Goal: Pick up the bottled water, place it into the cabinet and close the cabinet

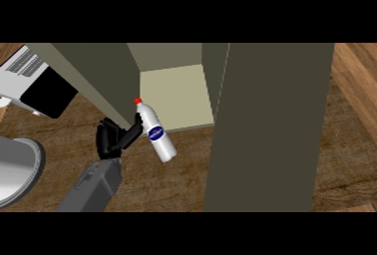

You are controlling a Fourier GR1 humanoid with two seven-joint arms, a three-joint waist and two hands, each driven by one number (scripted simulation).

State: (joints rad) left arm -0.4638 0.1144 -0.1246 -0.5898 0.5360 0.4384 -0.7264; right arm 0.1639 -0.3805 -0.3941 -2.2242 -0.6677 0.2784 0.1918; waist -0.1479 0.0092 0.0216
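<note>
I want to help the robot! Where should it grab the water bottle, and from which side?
Probably around the middle, near the blue label. The water bottle leans with its red cap toward the open cabinet, so its long white side is the widest place to wrap. Coming from the left suits best: the left hand is already beside it there, while the cabinet door blocks the right.

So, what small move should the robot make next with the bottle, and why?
Probably close the left hand's fingers around the bottled water to grip it. The left hand is beside it, not yet holding it; its red cap is just at the opening, its base on the wooden counter; the door stands open.
</note>
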